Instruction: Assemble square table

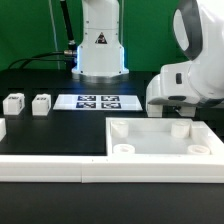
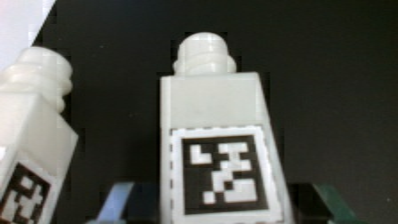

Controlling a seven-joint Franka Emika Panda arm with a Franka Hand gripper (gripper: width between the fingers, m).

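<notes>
In the wrist view a white blocky leg [image 2: 214, 110] with a rounded peg end and a black-and-white tag stands between my gripper's [image 2: 226, 206] fingers. The fingers [image 2: 125, 200] sit on either side of it, closed against it at each side. A second tagged leg [image 2: 36, 130] lies right beside it. In the exterior view the square slab [image 1: 150, 142] with round corner holes lies at the front right. The arm's white wrist housing [image 1: 185, 85] hangs low just behind it, and the fingertips do not show there.
Two more small legs [image 1: 13, 103] [image 1: 41, 103] stand at the exterior view's left. The marker board [image 1: 97, 100] lies in front of the robot base [image 1: 100, 50]. A long white border rail [image 1: 50, 165] runs along the front.
</notes>
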